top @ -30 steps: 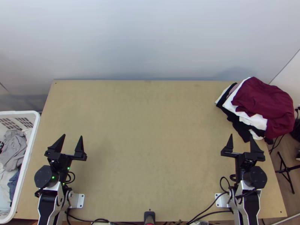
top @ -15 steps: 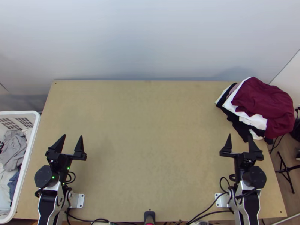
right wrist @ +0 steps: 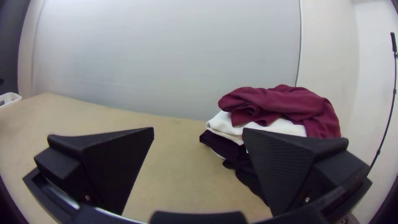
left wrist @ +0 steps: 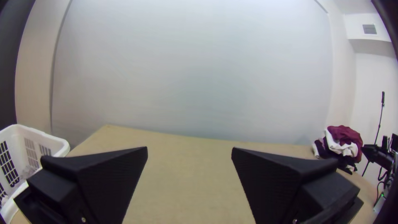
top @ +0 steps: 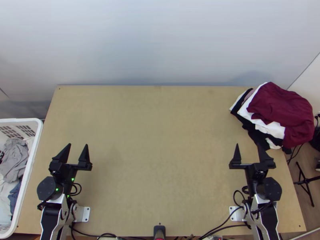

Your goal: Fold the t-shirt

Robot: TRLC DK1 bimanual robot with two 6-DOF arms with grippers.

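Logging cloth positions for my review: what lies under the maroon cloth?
Under the maroon cloth lie white cloth and, lower, black cloth, their edges sticking out. Whatever it fully covers cannot be seen.

Moderately bright, diffuse light spreads over the tabletop (top: 160, 160). The pale panel (top: 160, 40) beyond the tabletop carries a soft sheen, brightest high above the tabletop in the left wrist view. In the top view, faint, soft-edged shadows lie on it near the tabletop's far edge. Fisheye distortion bends the tabletop's straight edges in both wrist views, whose corners darken.
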